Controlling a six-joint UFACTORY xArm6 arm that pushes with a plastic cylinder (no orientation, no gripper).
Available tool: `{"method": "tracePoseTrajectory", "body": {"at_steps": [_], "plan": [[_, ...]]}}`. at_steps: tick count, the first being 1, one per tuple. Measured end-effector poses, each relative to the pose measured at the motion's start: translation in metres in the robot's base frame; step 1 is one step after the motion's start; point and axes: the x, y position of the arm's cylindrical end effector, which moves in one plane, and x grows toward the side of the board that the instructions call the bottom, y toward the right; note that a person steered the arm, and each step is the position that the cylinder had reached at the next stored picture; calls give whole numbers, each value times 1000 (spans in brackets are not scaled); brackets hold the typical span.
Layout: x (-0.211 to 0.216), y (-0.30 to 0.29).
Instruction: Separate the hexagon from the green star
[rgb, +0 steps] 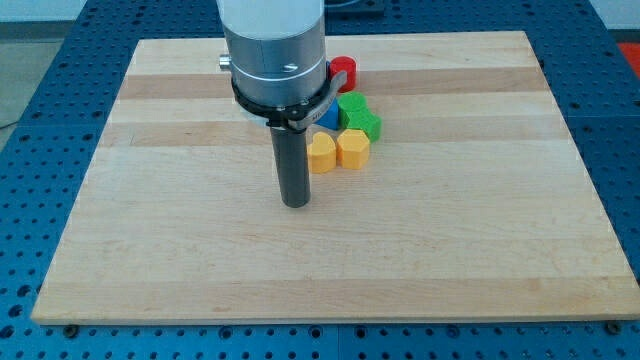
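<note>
A yellow hexagon (354, 148) lies just right of the board's middle, touching a yellow heart-like block (321, 154) on its left. Directly above the hexagon and touching it is a green block (366, 124), with a second green block (349, 104) against that one's upper left. I cannot tell which of the two is the star. A blue block (328, 118) is partly hidden behind the arm. My tip (296, 204) rests on the board below and to the left of the cluster, a short gap from the yellow heart-like block.
A red round block (344, 72) sits at the top of the cluster, partly hidden by the arm's body (275, 50). The wooden board (150, 200) lies on a blue perforated table.
</note>
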Motion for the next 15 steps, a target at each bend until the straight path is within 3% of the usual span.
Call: {"method": "tracePoseTrajectory", "body": {"at_steps": [1,2,3,5,6,7,9,12,13,14,15], "plan": [[12,9],[25,75],[7,144],[-68,154],[-100,115],[-103,57],[-103,43],[-59,157],[-21,117],[-21,-3],[-55,-89]]}}
